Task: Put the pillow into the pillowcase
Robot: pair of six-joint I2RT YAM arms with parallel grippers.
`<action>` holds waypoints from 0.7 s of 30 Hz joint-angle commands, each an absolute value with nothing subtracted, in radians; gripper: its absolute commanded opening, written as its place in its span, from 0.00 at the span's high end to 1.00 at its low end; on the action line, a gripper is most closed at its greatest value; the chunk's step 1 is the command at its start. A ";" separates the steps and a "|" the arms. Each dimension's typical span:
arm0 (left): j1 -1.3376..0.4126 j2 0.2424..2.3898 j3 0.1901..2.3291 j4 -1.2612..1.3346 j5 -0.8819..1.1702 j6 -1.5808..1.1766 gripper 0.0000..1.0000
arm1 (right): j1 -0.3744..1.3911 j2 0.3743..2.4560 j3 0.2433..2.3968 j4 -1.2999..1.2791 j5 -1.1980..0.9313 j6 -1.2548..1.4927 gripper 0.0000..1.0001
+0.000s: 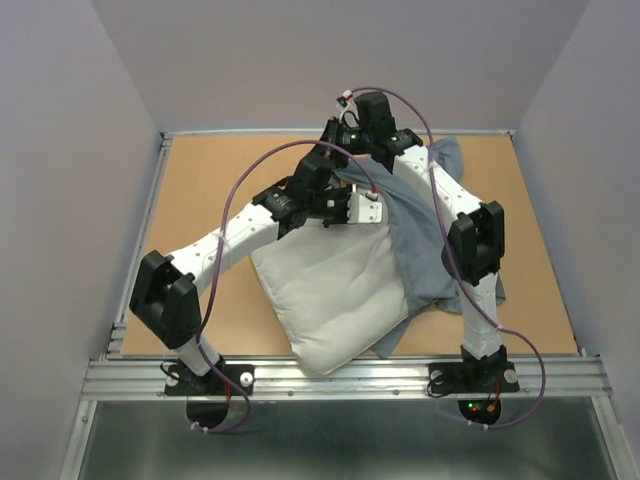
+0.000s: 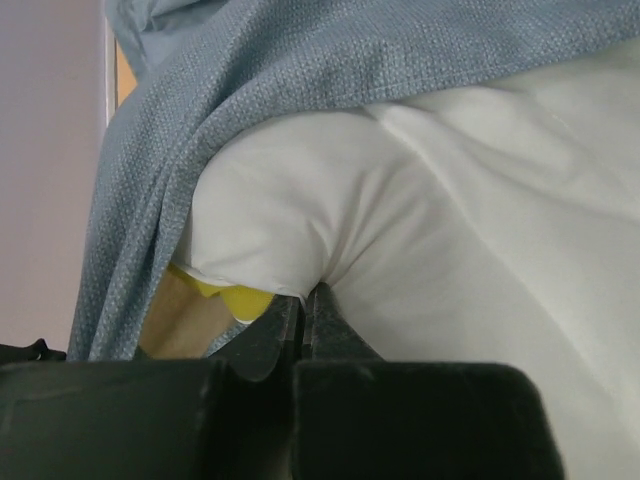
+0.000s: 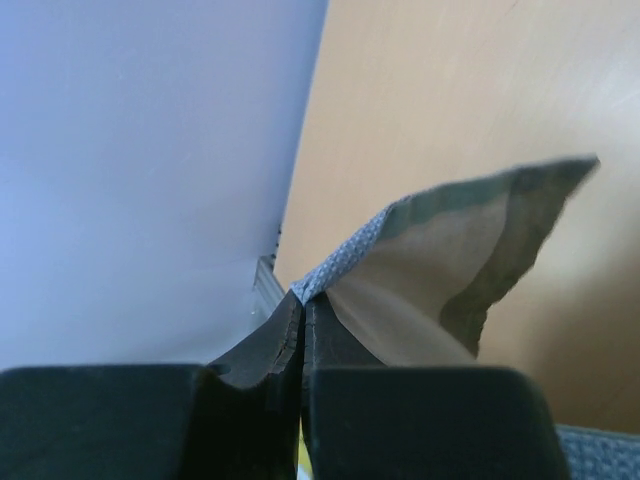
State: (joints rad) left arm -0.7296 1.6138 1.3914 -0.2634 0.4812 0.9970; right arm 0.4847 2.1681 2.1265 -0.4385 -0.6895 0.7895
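Observation:
The white pillow [image 1: 330,290] lies tilted in the middle of the table, its near corner over the front edge. The grey-blue pillowcase [image 1: 425,250] lies along its right side and drapes over its far corner. My left gripper [image 1: 368,212] is shut on a fold of the pillow [image 2: 450,220] at that far corner, next to the yellow band [image 2: 235,297], with the pillowcase [image 2: 300,80] hanging over it. My right gripper [image 1: 338,150] is shut on the edge of the pillowcase [image 3: 450,260] and holds it lifted above the table at the back; the tan and green side shows.
The wooden table [image 1: 220,180] has a raised rim on the left and back. Lilac walls [image 1: 300,60] close in on three sides. A metal rail [image 1: 340,375] runs along the front edge between the arm bases. Purple cables loop over both arms.

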 commanded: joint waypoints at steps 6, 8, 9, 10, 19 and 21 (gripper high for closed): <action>-0.758 1.510 1.197 -0.048 0.483 0.990 1.00 | 0.534 2.017 1.885 -0.294 -0.752 0.875 0.46; -0.758 1.503 1.169 -0.046 0.503 0.959 1.00 | 0.470 2.016 1.865 -0.320 -0.721 0.816 0.24; -0.758 1.500 1.155 -0.048 0.520 0.912 1.00 | 0.439 2.004 1.859 -0.340 -0.704 0.761 0.18; -0.756 1.499 1.132 -0.049 0.526 0.881 1.00 | 0.408 1.999 1.865 -0.363 -0.695 0.730 0.03; -0.753 1.609 1.081 -0.022 0.514 0.409 1.00 | 0.256 1.847 1.816 -0.685 -0.355 0.128 0.03; -0.730 1.649 1.095 -0.021 0.480 0.358 1.00 | 0.256 1.781 1.719 -0.731 -0.250 0.014 0.04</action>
